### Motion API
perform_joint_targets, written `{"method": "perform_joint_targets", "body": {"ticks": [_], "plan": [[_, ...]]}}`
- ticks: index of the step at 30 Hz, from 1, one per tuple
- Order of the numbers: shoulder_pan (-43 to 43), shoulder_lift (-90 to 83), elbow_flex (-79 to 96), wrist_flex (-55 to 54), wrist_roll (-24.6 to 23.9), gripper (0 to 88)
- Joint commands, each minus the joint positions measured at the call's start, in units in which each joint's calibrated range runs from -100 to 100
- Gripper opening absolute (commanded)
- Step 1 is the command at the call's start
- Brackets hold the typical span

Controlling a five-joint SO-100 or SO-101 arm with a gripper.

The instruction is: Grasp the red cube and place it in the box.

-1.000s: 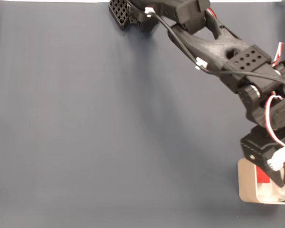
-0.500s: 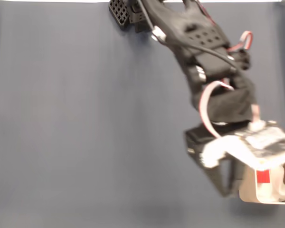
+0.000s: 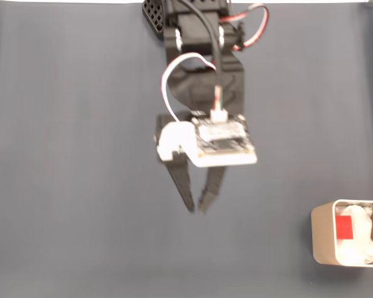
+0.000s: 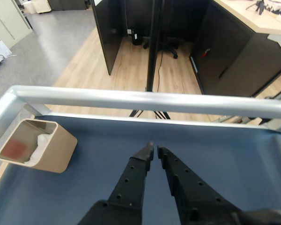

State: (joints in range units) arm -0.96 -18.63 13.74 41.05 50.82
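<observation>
Pincer point(image 3: 196, 210) hangs above the middle of the dark blue surface point(image 3: 74, 186), its two black tapered fingers nearly together with nothing between them, the arm reaching down from the top edge in the fixed view. Well apart, at the lower right, the red cube point(image 3: 344, 226) lies inside the beige round-cornered box point(image 3: 321, 239), against crumpled white lining point(image 3: 360, 242).

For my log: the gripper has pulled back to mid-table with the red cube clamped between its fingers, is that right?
Not quite. The gripper has pulled back to mid-table, but it holds nothing; the fixed view shows the red cube lying in the box.
</observation>
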Motion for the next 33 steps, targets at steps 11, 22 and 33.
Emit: {"method": "perform_joint_targets", "body": {"ticks": [11, 22, 33], "plan": [[2.3, -29.9, 38.8, -7.6, -0.7, 0.0], [0.9, -56.8, 71.5, -10.7, -0.2, 0.0], [-0.6, -73.5, 86.1, 0.0, -1.2, 0.0]]}}
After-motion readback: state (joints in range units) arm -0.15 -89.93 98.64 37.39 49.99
